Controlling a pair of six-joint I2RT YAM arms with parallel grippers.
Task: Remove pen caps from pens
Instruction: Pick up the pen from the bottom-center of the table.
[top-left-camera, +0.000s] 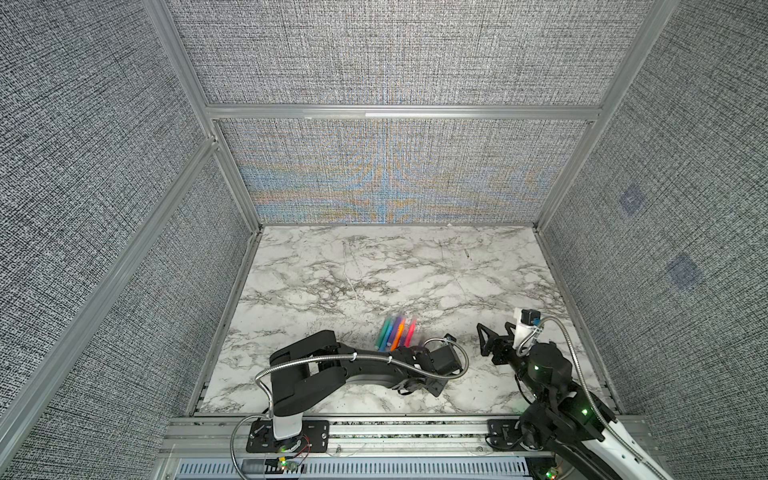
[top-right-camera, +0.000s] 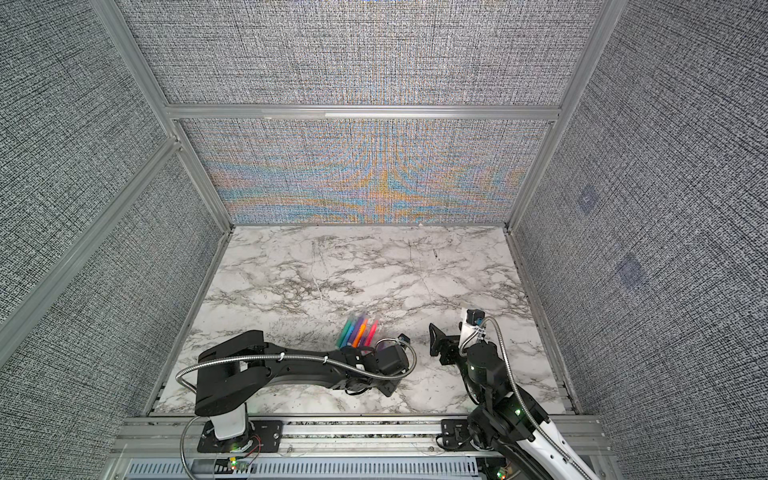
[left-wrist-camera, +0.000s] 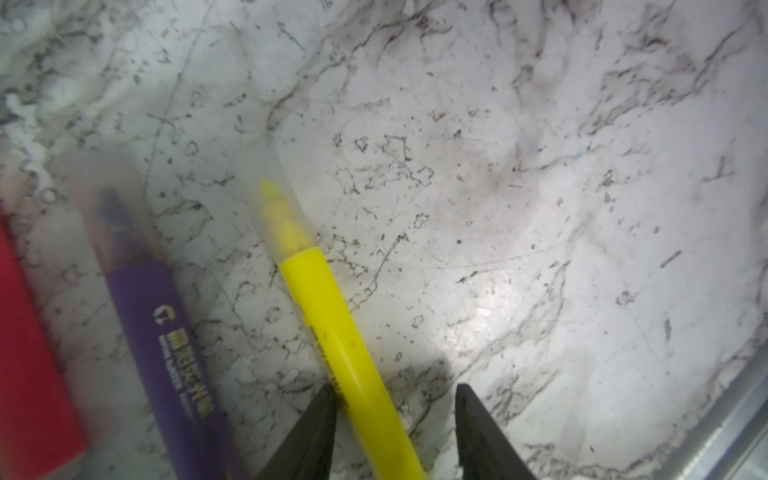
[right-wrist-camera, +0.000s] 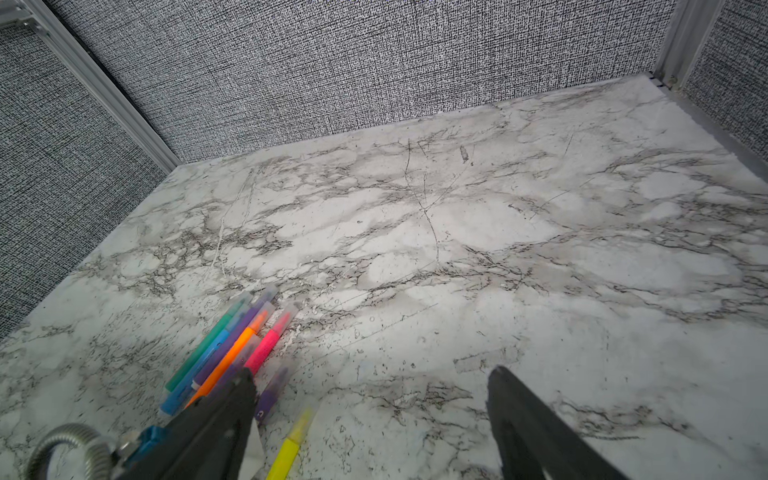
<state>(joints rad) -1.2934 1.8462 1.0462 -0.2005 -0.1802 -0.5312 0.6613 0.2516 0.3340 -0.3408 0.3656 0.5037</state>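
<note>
"Pens (top-left-camera: 397, 332) — where are they lying, taking the left gripper (left-wrist-camera: 395, 388) as the mark?" Ana is asking.

"Most are lying in a tight fan (top-right-camera: 359, 332) on the marble tabletop (top-left-camera: 374, 270), just beyond the left gripper, tips pointing away from it; both top views are showing that. The yellow pen (left-wrist-camera: 345, 353) is lying apart from the fan, its barrel running between the left gripper's fingers."

"Is the left gripper clamping it?"

"No. The jaws are standing partly apart. One finger (left-wrist-camera: 311, 432) is touching the barrel. The other finger (left-wrist-camera: 478, 432) is standing clear of it, with bare marble showing between."

"And the pen caps (right-wrist-camera: 270, 293)?"

"They are sitting on the tips. A clear cap (left-wrist-camera: 286, 195) is covering the yellow tip and pointing away from the left gripper. A purple pen (left-wrist-camera: 166, 340) is lying just beside the left gripper, on the touching finger's side, its cap looking blurred. A red-pink pen (left-wrist-camera: 29, 353) is lying farther out on that same side."

"Where is the right gripper (right-wrist-camera: 370, 372) hanging?"

"It is hovering well apart from the left gripper, toward the robot's right, above the marble — jaws standing wide, nothing between them."
</note>
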